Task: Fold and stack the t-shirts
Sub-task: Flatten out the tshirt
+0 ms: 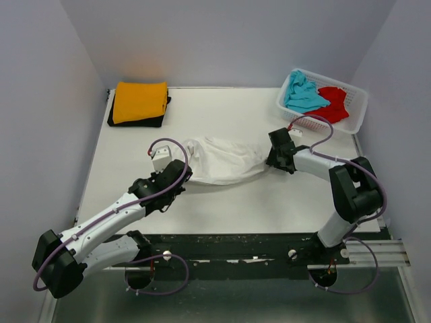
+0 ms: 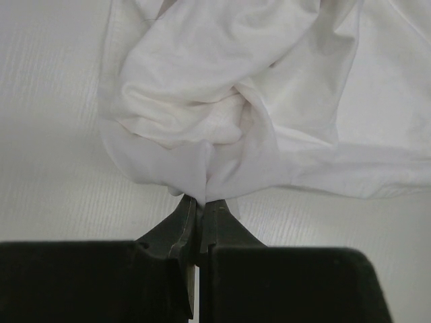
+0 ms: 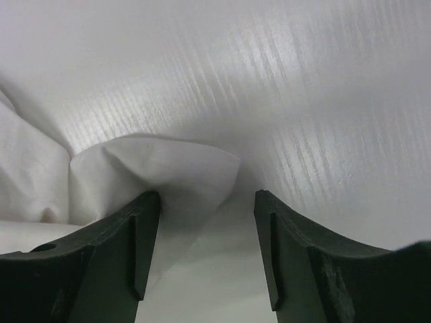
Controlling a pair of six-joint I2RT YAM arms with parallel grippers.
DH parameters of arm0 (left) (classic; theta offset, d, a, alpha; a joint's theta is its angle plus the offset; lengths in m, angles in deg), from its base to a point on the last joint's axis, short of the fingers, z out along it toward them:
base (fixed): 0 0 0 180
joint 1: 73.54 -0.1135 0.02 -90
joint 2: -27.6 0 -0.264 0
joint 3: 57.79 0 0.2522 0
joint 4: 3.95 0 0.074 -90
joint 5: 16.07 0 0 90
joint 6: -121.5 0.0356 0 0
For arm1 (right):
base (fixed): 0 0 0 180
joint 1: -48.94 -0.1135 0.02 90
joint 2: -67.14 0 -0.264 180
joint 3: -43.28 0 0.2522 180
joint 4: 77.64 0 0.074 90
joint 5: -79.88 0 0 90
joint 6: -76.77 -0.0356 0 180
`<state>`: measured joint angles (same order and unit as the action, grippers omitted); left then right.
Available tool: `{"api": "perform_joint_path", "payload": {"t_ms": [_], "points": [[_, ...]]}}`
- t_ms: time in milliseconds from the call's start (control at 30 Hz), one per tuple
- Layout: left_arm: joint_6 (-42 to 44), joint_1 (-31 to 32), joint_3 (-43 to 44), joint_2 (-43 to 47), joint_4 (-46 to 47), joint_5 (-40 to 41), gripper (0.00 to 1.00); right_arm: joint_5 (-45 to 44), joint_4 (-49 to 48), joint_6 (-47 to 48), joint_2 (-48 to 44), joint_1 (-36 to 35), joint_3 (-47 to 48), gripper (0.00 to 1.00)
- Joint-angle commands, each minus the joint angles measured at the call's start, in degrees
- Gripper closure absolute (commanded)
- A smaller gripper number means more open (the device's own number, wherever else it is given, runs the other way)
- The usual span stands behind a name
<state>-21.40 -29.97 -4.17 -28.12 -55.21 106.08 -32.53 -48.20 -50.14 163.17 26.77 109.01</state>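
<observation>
Top view: white shirt (image 1: 225,160) lies bunched in the middle of the table (image 1: 269,202), with the left gripper (image 1: 180,175) at its left end and the right gripper (image 1: 273,160) at its right end. Orange-yellow shirt (image 1: 139,101) sits folded on black shirt (image 1: 138,122) at far left corner. Turquoise shirt (image 1: 303,94) and red shirt (image 1: 333,104) are in basket (image 1: 360,111) at far right corner. Left wrist: jaws clenched on a pinch of white shirt edge. Right wrist: fingers (image 3: 135,249) apart, gripping nothing, a shirt corner lying between them against one finger.

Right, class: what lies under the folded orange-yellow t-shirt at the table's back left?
A black t-shirt lies under the orange-yellow t-shirt, only its front and side edges showing. The rest is covered, as is anything beneath.
</observation>
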Motion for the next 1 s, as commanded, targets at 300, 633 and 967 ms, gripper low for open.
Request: {"api": "perform_joint_path", "payload": {"t_ms": [300, 633, 967], "points": [[0.15, -0.98, 0.2, 0.09, -0.42, 2.63, 1.0, 4.64, -2.69, 0.17, 3.86, 0.81, 1.46, 0.99], [9.63, -1.54, 14.98, 10.58, -0.86, 10.25, 1.0, 6.58, 11.29, 4.4, -24.56, 0.85, 10.01, 0.99], [31.47, -1.55, 34.72, 21.76, 10.51, -1.67, 1.0, 13.76, 17.4, 7.51, -36.77, 0.82, 31.89, 0.99]]}}
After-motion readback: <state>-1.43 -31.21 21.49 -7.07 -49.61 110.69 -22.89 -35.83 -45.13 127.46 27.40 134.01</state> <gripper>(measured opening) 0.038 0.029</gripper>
